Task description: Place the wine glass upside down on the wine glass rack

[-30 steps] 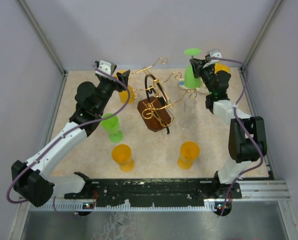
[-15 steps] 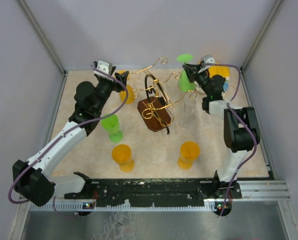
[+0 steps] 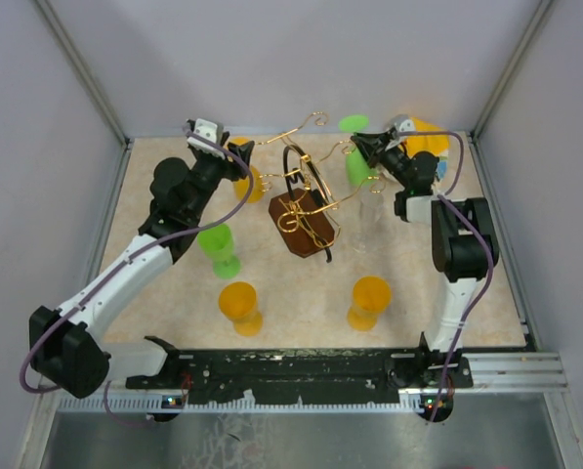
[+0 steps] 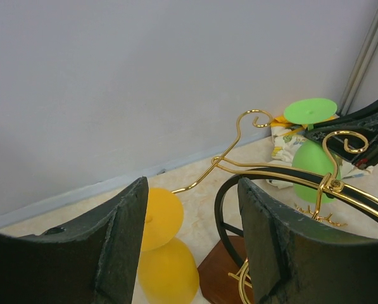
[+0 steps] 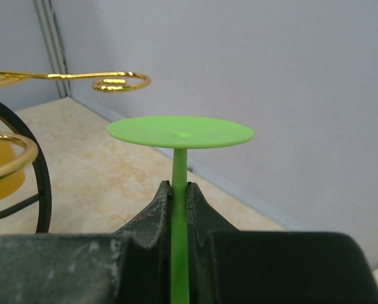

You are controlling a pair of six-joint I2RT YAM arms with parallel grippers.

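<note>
- The green wine glass hangs upside down in the air, foot up and bowl down, just beside a rear curl of the wine glass rack and off the table
- The right hand is pressed together on the thin stem, pinching it a little below the foot
- The left hand is spread and grips nothing; a yellow glass shows beyond its fingers
- The wine glass looks like coloured plastic, so I judge it light and fairly tough rather than brittle
- Its surface seems smooth, and the narrow stem could spin or slide in the pinch if the bowl knocks the wire
- The stem is the sensible place to hold it: that leaves the foot free to pass over a gold arm, and the wide foot is likely what will carry the glass once it hangs
- The wire arms look thin and springy, and the rack stands only on its dark wooden base, so a sideways shove might shift or tip it; a gentle approach suits it best
</note>
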